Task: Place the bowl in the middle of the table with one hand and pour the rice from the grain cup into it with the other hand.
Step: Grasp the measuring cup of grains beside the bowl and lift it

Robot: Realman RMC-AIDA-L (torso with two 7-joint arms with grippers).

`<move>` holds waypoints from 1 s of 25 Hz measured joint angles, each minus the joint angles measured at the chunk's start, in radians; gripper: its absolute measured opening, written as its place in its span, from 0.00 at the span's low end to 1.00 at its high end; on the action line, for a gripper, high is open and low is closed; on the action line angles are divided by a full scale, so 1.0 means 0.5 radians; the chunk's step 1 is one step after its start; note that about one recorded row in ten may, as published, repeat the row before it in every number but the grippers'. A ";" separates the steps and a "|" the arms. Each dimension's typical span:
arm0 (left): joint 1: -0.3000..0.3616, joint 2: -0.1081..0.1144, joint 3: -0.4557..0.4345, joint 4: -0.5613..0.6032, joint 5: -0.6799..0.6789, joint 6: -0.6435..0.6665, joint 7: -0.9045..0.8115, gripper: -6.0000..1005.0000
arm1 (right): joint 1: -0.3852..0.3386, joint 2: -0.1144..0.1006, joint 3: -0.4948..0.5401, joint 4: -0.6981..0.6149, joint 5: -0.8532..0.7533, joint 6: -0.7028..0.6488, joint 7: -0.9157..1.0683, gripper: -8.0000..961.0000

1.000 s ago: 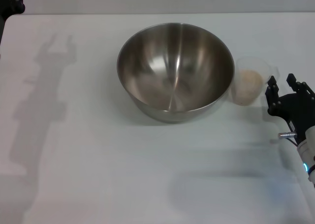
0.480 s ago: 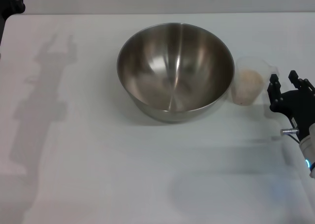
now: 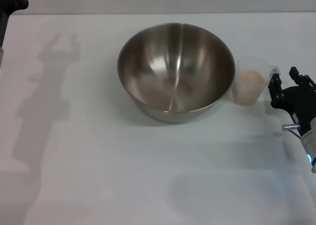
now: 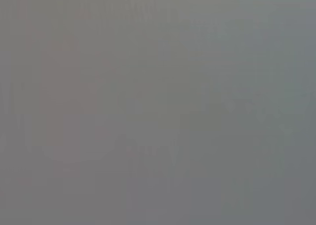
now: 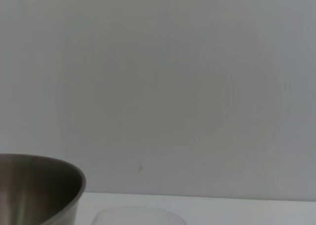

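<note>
1. The right gripper (image 3: 286, 84), jaws parted and empty, sits just right of the grain cup (image 3: 252, 81).
2. The cup, holding rice (image 3: 249, 81), stands beside the bowl (image 3: 175, 71) on the table (image 3: 98, 175).

No readable text, label or number anywhere (bowl (image 3: 175, 69) included).

bare table (image 3: 98, 160) left and front of bowl (image 3: 176, 71), grain cup (image 3: 253, 81) wedged between bowl and right pincer (image 3: 286, 79)
</note>
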 joint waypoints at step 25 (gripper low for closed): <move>0.007 0.000 0.009 -0.008 0.000 0.061 -0.003 0.41 | 0.038 -0.006 0.000 -0.018 -0.004 0.057 0.008 0.05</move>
